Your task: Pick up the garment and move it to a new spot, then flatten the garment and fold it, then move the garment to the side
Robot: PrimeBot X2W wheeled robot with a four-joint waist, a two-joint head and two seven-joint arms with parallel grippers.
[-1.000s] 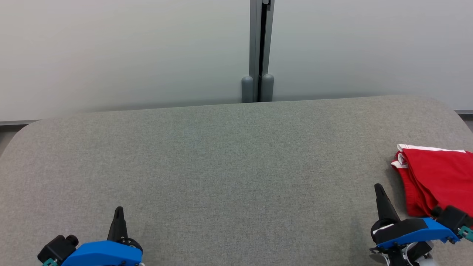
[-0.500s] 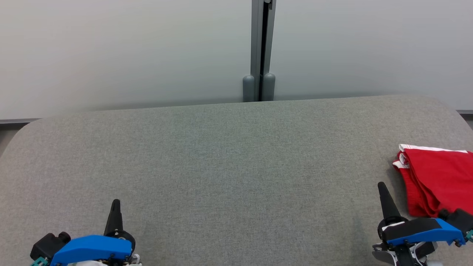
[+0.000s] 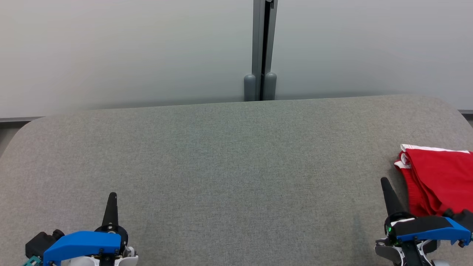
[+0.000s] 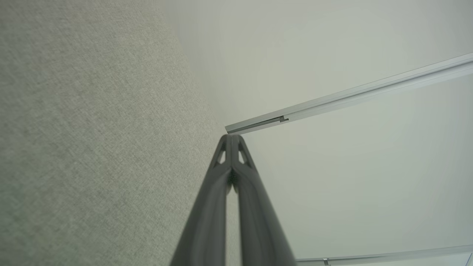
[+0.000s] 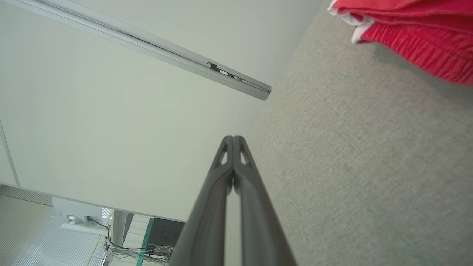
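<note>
Red, folded and unmoved, the garment (image 3: 439, 173) lies at the right edge of the desk (image 3: 221, 155), just beside our right jaws. Left jaws and right jaws, both pinched shut on nothing, have drifted slightly outward; we judge the work finished, arms settling.

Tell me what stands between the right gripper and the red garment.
Nothing visible does. The right gripper, shut, sits just left of the garment, with a strip of bare grey table between its fingers and the cloth.
</note>
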